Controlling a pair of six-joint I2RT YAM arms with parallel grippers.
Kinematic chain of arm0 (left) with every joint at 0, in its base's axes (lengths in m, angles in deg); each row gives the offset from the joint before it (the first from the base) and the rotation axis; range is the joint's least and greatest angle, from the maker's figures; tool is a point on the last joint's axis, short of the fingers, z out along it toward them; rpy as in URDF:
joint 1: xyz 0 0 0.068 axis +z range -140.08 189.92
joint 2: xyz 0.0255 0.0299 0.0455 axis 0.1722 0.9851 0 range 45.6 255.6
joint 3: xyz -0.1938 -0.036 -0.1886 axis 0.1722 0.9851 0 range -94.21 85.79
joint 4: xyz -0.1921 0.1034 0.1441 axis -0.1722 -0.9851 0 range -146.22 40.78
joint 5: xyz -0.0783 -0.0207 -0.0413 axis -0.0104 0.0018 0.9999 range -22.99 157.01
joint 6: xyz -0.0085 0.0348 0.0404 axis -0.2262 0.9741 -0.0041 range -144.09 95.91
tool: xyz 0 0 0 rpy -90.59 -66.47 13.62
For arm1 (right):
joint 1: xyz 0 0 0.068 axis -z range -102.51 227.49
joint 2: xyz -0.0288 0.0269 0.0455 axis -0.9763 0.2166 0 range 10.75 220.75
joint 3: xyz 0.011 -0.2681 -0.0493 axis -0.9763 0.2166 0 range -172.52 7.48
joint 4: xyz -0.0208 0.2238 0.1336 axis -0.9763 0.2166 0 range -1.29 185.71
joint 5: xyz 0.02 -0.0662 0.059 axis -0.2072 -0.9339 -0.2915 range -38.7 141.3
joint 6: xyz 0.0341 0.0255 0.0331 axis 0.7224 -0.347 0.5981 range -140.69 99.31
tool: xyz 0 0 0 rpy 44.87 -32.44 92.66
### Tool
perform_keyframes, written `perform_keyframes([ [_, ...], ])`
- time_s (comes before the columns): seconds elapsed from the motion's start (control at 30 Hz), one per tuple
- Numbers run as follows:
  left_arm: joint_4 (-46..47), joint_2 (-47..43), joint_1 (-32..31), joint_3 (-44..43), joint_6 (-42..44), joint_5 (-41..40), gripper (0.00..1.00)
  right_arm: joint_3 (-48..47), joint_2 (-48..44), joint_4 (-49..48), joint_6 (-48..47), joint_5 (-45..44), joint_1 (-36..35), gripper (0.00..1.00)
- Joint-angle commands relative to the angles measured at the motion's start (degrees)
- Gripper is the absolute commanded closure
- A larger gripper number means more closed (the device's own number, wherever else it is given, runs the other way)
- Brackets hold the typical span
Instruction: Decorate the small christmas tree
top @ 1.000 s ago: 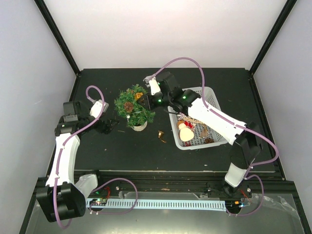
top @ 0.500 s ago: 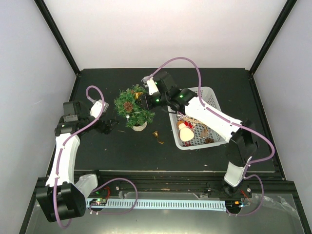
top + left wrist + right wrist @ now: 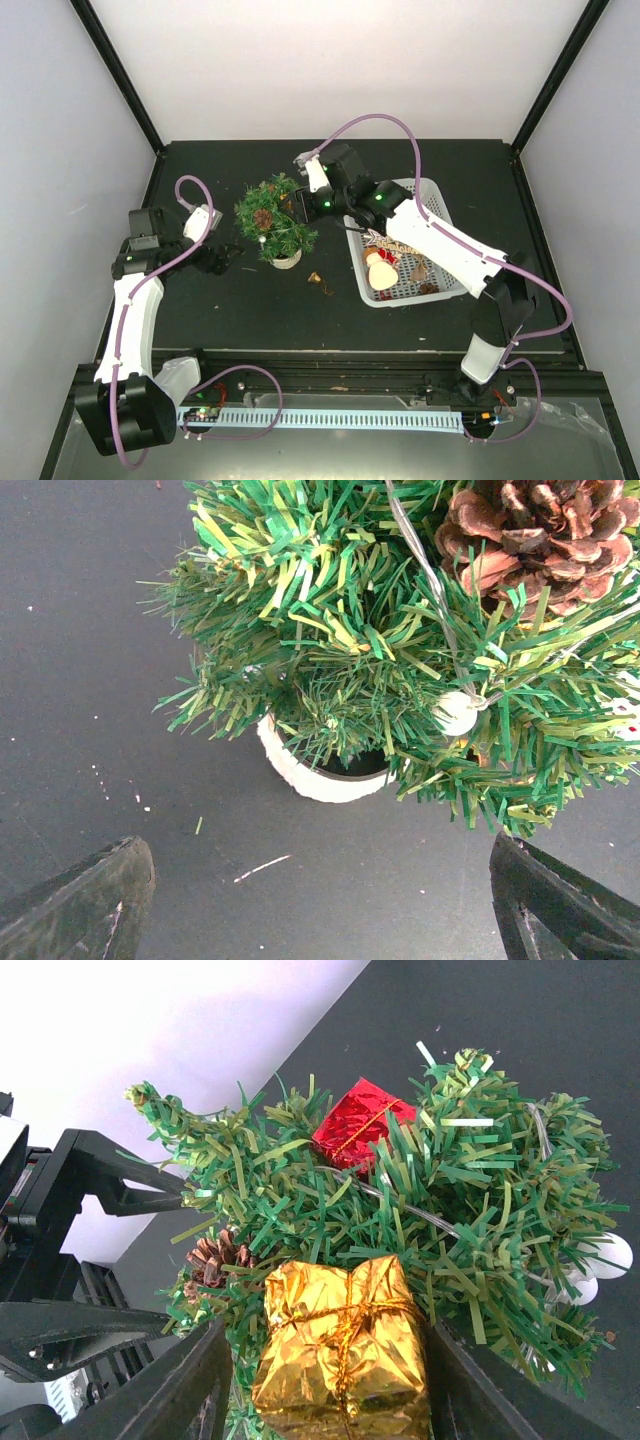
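The small christmas tree [image 3: 275, 228] stands in its round white pot [image 3: 286, 261] left of centre. It carries a pine cone [image 3: 540, 530], a white bead [image 3: 455, 712], a red gift box [image 3: 360, 1125] and a clear string. A gold foil gift box [image 3: 340, 1355] lies on its upper right branches, between my right fingers with a thin gap on the left side. My right gripper [image 3: 293, 207] [image 3: 335, 1400] is open at the tree's top right. My left gripper [image 3: 228, 257] [image 3: 320, 910] is open and empty, well above the table just left of the pot [image 3: 310, 775].
A white basket [image 3: 440, 200] to the right of the tree holds a light-bulb-shaped figure [image 3: 380, 262] and several other ornaments. A small gold ornament [image 3: 318, 281] lies on the black table between pot and basket. Black frame posts and white walls surround the table.
My right gripper pushed in toward the treetop, then eased slightly back. The small gold ornament on the table shifted left toward the pot. The left arm stayed still.
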Motion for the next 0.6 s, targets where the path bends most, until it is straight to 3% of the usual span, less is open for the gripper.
perform_keyframes([
  [0.0, 0.1, -1.0, 0.6, -0.3, 0.0, 0.7, 0.08, -0.1, -2.4, 0.5, -0.1, -0.8, -0.3, 0.46],
  [0.37, 0.1, -1.0, 0.7, -0.3, -0.1, 0.8, 0.08, 0.1, -2.5, 0.1, 0.1, -2.2, -0.3, 0.65],
  [0.57, 0.3, -1.1, 0.8, -0.2, -0.2, 0.8, 0.08, -1.2, -1.0, 0.0, 0.2, -2.6, -0.3, 0.69],
])
